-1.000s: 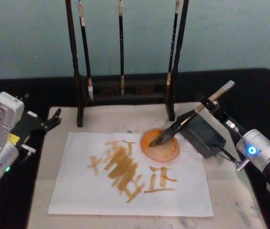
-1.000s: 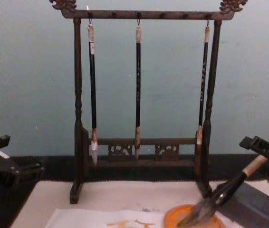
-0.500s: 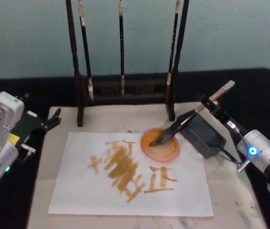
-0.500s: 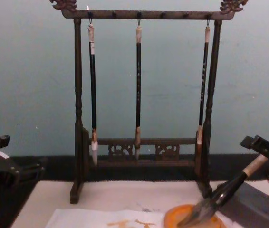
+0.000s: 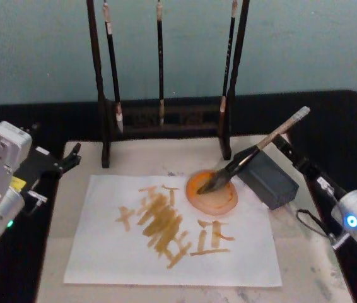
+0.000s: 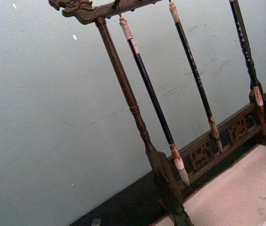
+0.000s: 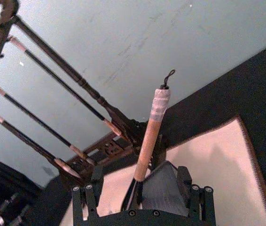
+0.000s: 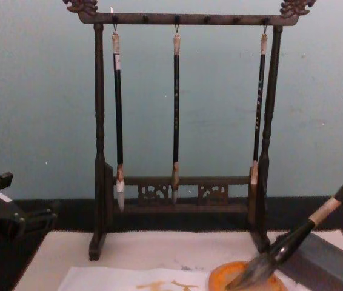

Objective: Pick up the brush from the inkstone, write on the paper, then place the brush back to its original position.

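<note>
Brush (image 5: 241,158) leans between inkstone (image 5: 213,194) and grey block (image 5: 268,178).

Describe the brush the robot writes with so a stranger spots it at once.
Start at the tall wooden rack behind the white paper. Right of its foot, an orange inkstone holds the brush, leaning on a grey block. Unlike the three thin hanging brushes, it is thick, tan-handled and bushy-tipped.

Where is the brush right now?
In the head view the brush lies right of centre, bristles in the orange inkstone at the paper's far right corner, handle leaning over the grey block.
</note>
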Controlling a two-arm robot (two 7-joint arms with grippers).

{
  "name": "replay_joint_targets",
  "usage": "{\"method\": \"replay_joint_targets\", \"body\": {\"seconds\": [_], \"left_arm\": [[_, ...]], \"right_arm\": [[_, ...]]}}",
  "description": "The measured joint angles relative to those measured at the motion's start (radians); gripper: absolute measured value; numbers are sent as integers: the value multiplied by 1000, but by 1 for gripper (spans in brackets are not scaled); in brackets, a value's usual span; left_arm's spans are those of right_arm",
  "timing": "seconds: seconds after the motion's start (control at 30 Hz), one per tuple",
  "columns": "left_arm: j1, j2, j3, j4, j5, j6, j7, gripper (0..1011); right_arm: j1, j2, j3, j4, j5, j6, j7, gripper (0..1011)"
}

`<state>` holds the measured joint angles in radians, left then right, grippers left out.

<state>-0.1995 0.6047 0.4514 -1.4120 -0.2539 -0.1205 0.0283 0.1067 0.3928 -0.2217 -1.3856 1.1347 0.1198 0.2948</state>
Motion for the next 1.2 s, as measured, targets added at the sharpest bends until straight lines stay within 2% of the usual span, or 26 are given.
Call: {"method": "replay_joint_targets", "body": {"seconds": [0.07,0.13,0.23,0.3,0.37,0.4,0.5,0.53,0.63,0.67,0.7,0.73,0.8,0.83,1.03,1.2], "left_arm": [[0,0,0,0,0,0,0,1010],[0,0,0,0,0,0,0,1010],[0,0,0,0,0,0,0,1010],[0,0,0,0,0,0,0,1010],[0,0,0,0,0,0,0,1010],[0,0,0,0,0,0,0,1010],[0,0,0,0,0,0,0,1010],[0,0,0,0,0,0,0,1010],[0,0,0,0,0,0,0,1010],[0,0,0,0,0,0,0,1010],[0,0,0,0,0,0,0,1010],[0,0,0,0,0,0,0,1009],[0,0,0,0,0,0,0,1010],[0,0,0,0,0,0,0,1010],[0,0,0,0,0,0,0,1010],[0,0,0,0,0,0,0,1010]], "right_arm": [[-22,13,-3,-31,-17,-17,-18,1000],[-52,32,-11,-77,-52,-46,-48,1000],[-81,56,-28,-132,-127,-91,-92,1000],[-94,67,-46,-165,-213,-125,-130,1000],[-96,72,-59,-178,-266,-142,-153,1000],[-96,75,-74,-188,-327,-159,-179,1000],[-90,78,-99,-196,-422,-180,-222,1000],[-83,78,-119,-196,-489,-191,-253,1000],[-70,76,-146,-194,-575,-199,-293,1000],[-62,72,-162,-188,-631,-202,-320,1000],[-58,70,-170,-184,-657,-204,-333,1000],[-50,66,-184,-175,-706,-205,-356,1000],[-44,61,-195,-167,-747,-205,-375,1000],[-37,57,-205,-158,-784,-205,-392,1000],[-22,37,-230,-121,-888,-204,-438,1000],[-19,25,-233,-102,-924,-202,-452,1000]]}}
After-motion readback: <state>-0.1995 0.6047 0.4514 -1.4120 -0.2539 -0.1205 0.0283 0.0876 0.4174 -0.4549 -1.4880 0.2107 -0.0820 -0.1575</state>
